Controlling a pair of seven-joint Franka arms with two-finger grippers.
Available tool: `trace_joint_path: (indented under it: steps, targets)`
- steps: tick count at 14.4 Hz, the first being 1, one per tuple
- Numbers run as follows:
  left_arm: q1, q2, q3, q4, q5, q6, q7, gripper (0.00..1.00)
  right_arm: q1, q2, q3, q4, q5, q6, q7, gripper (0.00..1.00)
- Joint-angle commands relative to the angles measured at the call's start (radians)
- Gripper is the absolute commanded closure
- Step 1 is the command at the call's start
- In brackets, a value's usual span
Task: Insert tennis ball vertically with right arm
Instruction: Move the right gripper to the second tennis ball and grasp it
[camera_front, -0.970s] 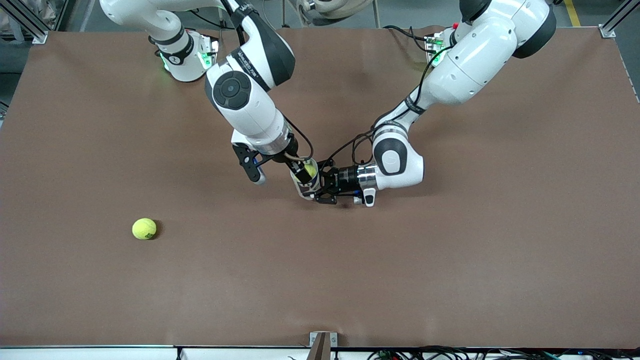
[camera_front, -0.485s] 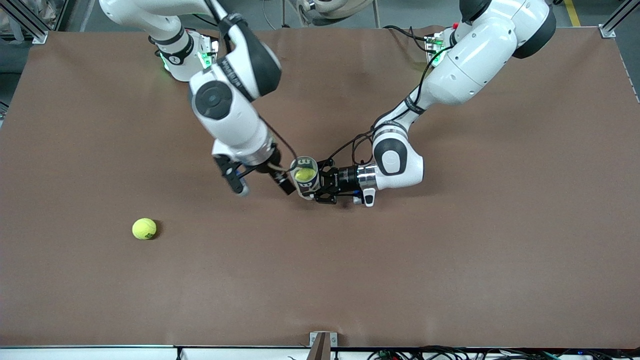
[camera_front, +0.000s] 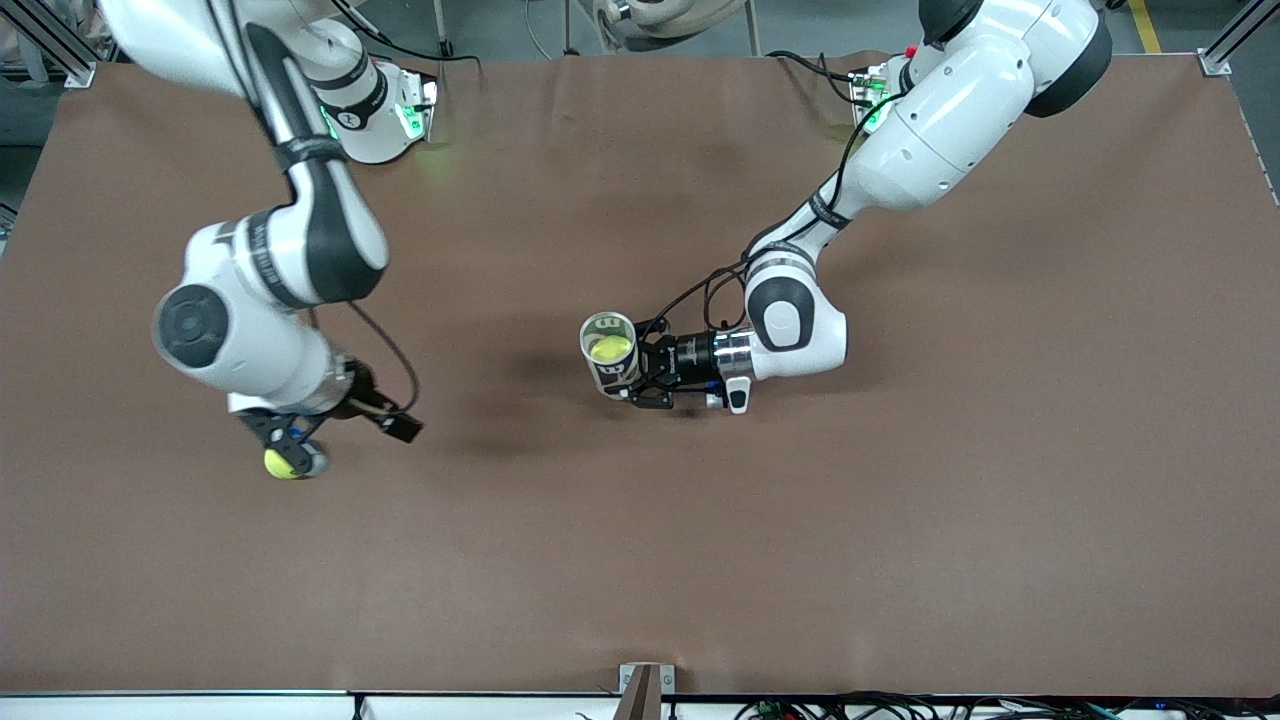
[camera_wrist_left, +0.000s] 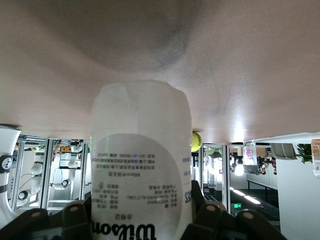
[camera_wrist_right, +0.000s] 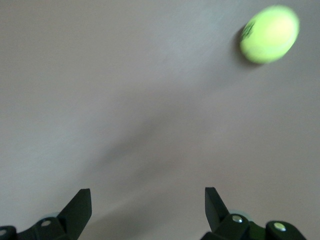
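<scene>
Swinging away from the can (camera_front: 610, 352), which the left gripper (camera_front: 640, 375) grips upright with one ball inside, the right gripper (camera_front: 335, 432) now hovers, fingers (camera_wrist_right: 76, 210) wide, over the loose tennis ball (camera_front: 283, 463) on the counter (camera_front: 900, 520), ready to fetch it.

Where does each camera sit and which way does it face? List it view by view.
Front view: high across the brown table, facing both arms' bases; shows both arms, the left gripper gripping the clear plastic ball can, the right gripper over the loose yellow tennis ball.
Left wrist view: on the left wrist, looking across the table at the side of the gripped can; its fingers show.
Right wrist view: on the right wrist, looking down at the table; its open fingers show.
Shared: the loose ball appears in all three.
</scene>
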Motion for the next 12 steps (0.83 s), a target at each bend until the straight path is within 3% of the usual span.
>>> trace_joint_path:
  steps: [1, 7, 12]
  targets:
    - [0.005, 0.008, -0.008, 0.012, -0.032, -0.012, 0.029, 0.32, -0.130, -0.035, 0.025, -0.061, -0.024, 0.049, -0.234, 0.00]
    - [0.007, 0.008, -0.008, 0.012, -0.032, -0.012, 0.029, 0.30, -0.242, 0.103, 0.025, -0.056, -0.025, 0.241, -0.466, 0.00]
    - [0.007, 0.010, -0.008, 0.012, -0.032, -0.012, 0.029, 0.27, -0.250, 0.157, 0.026, -0.050, -0.024, 0.299, -0.476, 0.00]
